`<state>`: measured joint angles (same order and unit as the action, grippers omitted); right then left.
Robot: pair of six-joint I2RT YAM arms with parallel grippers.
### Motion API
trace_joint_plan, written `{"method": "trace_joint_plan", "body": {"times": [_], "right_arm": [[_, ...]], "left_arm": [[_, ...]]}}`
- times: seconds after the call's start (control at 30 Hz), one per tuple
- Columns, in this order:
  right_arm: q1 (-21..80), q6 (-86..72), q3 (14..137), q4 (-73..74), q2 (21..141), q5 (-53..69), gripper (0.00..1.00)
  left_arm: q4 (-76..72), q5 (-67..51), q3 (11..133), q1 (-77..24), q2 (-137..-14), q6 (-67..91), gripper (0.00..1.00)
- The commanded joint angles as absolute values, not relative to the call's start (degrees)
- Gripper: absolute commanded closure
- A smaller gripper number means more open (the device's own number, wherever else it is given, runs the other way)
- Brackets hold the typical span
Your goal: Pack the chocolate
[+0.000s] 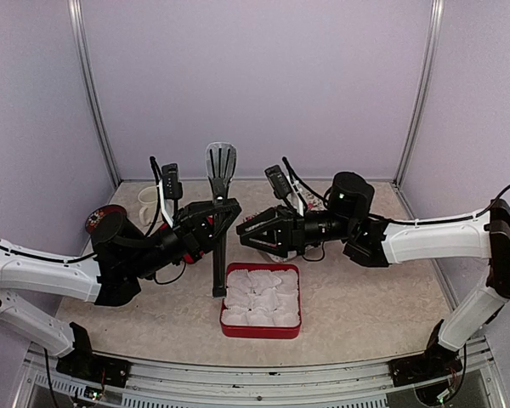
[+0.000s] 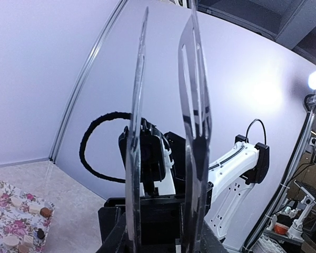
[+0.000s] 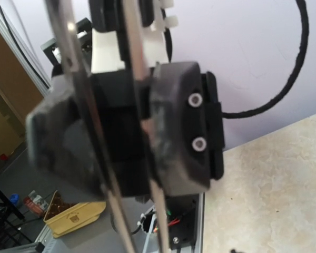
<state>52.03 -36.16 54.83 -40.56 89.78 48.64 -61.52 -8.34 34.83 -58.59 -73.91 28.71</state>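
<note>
Left wrist: chocolate (image 2: 45,212) left of hand (image 2: 163,232)

Walls (image 1: 255,85) pale lilac, plain. Frame posts (image 1: 89,93) silver. Bench (image 1: 365,297) beige with faint marble mottling. Tray (image 1: 260,333) bright red; paper cups (image 1: 262,297) in it white, crinkled. Tongs (image 1: 221,166) grey metal, shiny silver in the wrist views. Left arm (image 1: 42,272) and right arm (image 1: 433,238) white shells, black joints and wrists; a bit of red behind the left gripper. Cable (image 2: 87,147) black. Mug (image 1: 148,201) cream. Round object (image 1: 100,219) red rim, dark middle. Floral mat (image 2: 21,219) white with pink roses, green leaves. Chocolate (image 2: 43,212) mixed: cream-tan, mid brown, near-black. Bin (image 3: 76,213) yellow.
</note>
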Motion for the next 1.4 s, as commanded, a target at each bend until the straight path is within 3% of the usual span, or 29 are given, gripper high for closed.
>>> {"method": "trace_joint_plan", "body": {"times": [0.0, 0.37, 0.73, 0.87, 1.03, 1.17, 1.27, 1.37], "right_arm": [[52.66, -36.18, 56.64, -41.55, 91.80, 49.20, 0.42], [53.95, -35.66, 58.59, -43.12, 95.88, 51.07, 0.20], [56.78, -28.27, 66.15, -34.59, 100.96, 51.96, 0.26], [57.32, -27.07, 66.86, -35.47, 102.92, 51.33, 0.34], [57.30, -29.60, 64.11, -42.56, 103.22, 50.99, 0.59], [57.04, -31.02, 61.98, -45.23, 101.76, 51.06, 0.72], [56.44, -31.44, 60.47, -45.28, 100.20, 51.32, 0.81], [55.87, -31.66, 59.40, -44.92, 98.40, 52.11, 0.84]], "left_arm": [[-64.69, -8.37, 34.52, -58.89, -74.11, 28.91, 0.69], [-61.49, -7.66, 35.21, -58.40, -72.22, 27.90, 0.69], [-56.90, -5.50, 34.95, -58.45, -70.13, 25.08, 0.69], [-56.05, -5.07, 35.11, -58.44, -69.64, 23.99, 0.69], [-56.64, -3.42, 34.01, -58.45, -68.39, 23.36, 0.69], [-56.56, -2.77, 33.11, -58.40, -67.20, 23.29, 0.66], [-53.27, -2.58, 33.01, -58.36, -65.81, 22.77, 0.54], [-48.05, -3.02, 33.22, -57.98, -63.90, 22.22, 0.33]]}}
